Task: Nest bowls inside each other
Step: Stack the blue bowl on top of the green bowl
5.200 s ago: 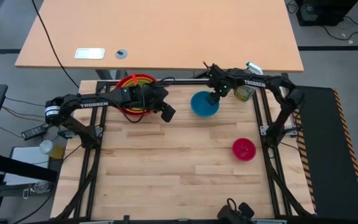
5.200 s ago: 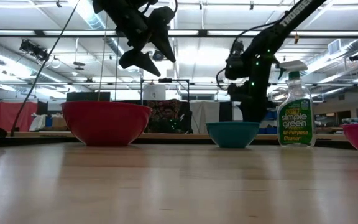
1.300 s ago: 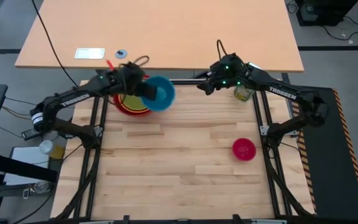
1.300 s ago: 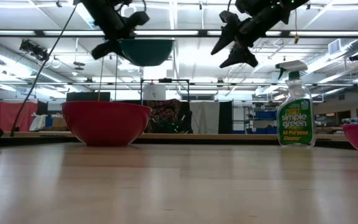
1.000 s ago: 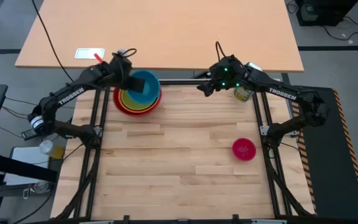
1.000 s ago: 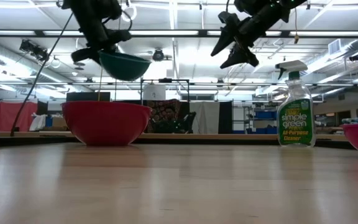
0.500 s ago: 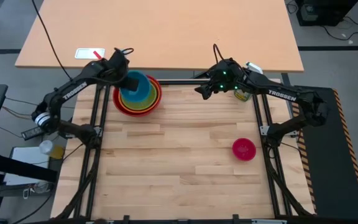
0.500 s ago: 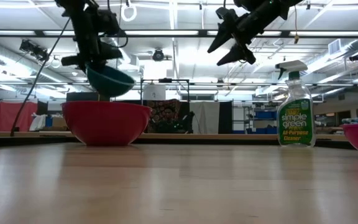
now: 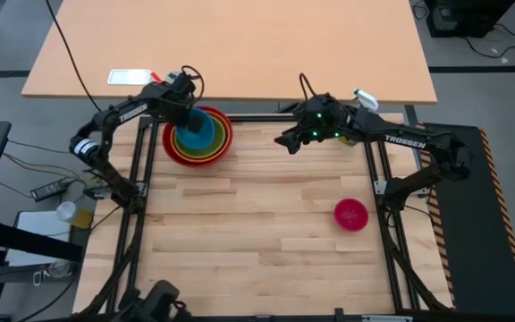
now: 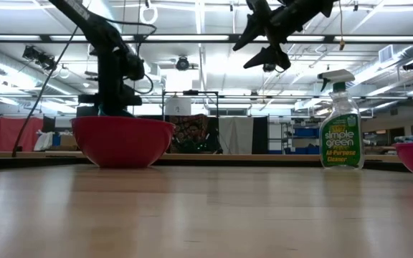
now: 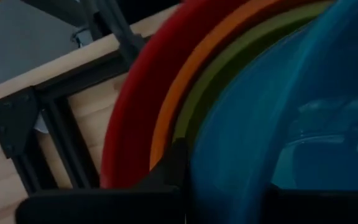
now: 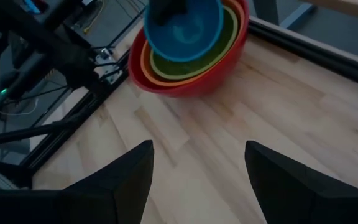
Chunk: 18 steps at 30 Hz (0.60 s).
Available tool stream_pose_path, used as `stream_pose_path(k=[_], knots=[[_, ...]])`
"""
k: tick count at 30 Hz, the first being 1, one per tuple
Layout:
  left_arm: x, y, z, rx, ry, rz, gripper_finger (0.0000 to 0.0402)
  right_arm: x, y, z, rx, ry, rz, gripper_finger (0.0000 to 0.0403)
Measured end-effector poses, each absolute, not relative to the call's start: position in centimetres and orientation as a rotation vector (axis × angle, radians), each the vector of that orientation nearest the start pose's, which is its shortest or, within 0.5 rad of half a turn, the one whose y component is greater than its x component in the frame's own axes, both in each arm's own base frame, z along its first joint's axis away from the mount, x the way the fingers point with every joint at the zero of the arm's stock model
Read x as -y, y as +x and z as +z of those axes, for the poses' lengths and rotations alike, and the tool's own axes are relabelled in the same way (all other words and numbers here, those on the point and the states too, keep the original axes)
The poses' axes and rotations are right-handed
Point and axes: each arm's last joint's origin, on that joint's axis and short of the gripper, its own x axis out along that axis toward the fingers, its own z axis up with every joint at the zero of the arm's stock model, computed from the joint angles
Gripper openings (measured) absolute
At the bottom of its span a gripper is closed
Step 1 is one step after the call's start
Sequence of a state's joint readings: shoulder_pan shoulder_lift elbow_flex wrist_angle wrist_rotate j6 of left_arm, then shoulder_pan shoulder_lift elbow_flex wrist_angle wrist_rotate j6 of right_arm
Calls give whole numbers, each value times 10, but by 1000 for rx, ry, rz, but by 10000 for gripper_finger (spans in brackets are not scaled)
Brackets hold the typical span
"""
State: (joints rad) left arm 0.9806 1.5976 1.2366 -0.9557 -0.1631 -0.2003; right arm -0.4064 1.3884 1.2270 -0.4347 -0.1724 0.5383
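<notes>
A red bowl stands at the table's far left with an orange bowl and a lime green bowl nested in it. The blue bowl sits down inside them, tilted; the red wall hides most of it in the low view. My left gripper is shut on it at the stack's far side. My right gripper hangs open, high over the far middle of the table, with nothing between its fingers. The small pink bowl stands alone on its base at the right. My left gripper holds the blue bowl by its rim on the far side, coming from above and pointing steeply down. One dark finger shows outside the blue wall; the bowl hides the other. Whether the bowl rests on the green bowl I cannot tell.
A clear spray bottle of greenish liquid stands at the far right edge. A black frame rail runs along the table's far edge. Bare wood stretches across the middle and near side of the table.
My left gripper has gone down toward the stack and the table's far left with the blue bowl, tipping to point more steeply down. The bowl has sunk from above the red bowl's rim to inside the stack. My right gripper has drifted toward the table's left, still open.
</notes>
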Motion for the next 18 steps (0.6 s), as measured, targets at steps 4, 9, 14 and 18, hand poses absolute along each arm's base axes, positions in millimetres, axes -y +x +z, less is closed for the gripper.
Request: stream_pose_path(k=[4,9,14,18], knots=[[-257,168,232,-1237,-688,1057,34,111,282,329,-502,690,-387,258],[-258,179,220,-1268,-688,922,34,110,283,329,-499,709,-391,258],[-256,190,213,-1289,-646,873,63,111,282,329,-496,723,-398,258],[-254,194,213,-1296,-609,876,129,111,282,329,-495,727,-400,258]])
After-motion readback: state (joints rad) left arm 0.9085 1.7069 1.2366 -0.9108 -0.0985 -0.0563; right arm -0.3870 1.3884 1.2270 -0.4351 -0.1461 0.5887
